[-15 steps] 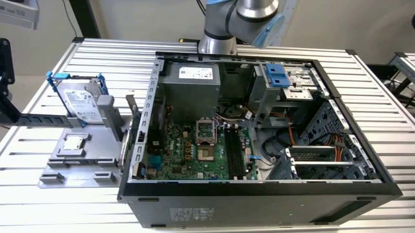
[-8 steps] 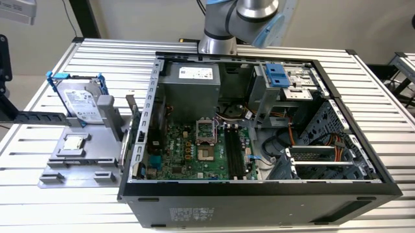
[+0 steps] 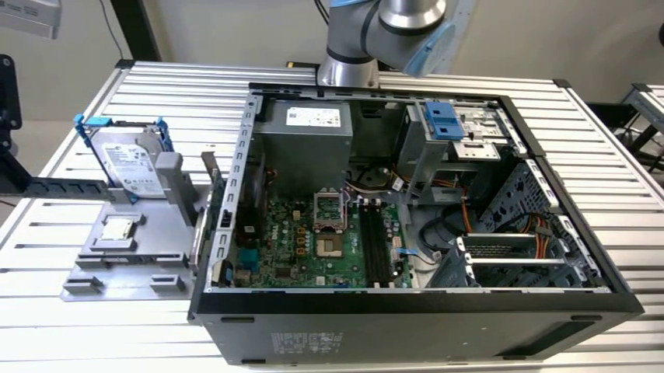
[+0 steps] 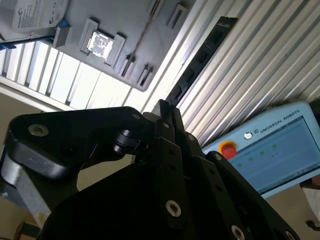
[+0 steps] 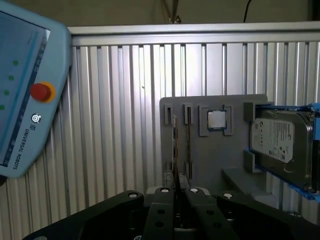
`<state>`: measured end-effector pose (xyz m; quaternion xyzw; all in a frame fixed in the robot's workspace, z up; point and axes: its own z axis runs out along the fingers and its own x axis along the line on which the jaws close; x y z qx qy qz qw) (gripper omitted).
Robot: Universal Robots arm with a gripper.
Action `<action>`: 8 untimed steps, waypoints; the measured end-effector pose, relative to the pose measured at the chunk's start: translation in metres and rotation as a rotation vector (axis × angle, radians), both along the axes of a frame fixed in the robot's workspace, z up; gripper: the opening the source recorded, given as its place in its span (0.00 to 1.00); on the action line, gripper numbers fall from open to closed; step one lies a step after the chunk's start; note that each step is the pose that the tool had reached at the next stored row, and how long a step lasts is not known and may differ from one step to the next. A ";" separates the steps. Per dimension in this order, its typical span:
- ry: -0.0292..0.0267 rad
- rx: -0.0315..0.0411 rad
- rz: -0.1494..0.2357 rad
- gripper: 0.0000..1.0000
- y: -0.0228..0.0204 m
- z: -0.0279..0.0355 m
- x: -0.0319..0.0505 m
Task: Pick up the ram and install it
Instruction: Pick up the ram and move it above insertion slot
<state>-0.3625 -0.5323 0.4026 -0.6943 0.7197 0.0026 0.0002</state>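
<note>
Gripper fingers pinch one end of the ram, a dark stick that juts out from between them and is seen against the ribbed table; the first wrist view shows the stick edge-on. In the exterior view, at nine o'clock, a grey holder carries the hard drive and a processor chip. At centre lies the open computer case, with black memory slots on its motherboard. The arm stands at twelve o'clock.
</note>
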 end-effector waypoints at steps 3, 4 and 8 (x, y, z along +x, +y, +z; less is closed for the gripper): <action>0.0000 0.0000 0.000 0.00 0.0000 0.0000 0.0048; 0.0001 -0.0001 0.000 0.00 0.0000 0.0000 0.0067; 0.0006 0.0000 0.000 0.00 0.0000 0.0000 0.0146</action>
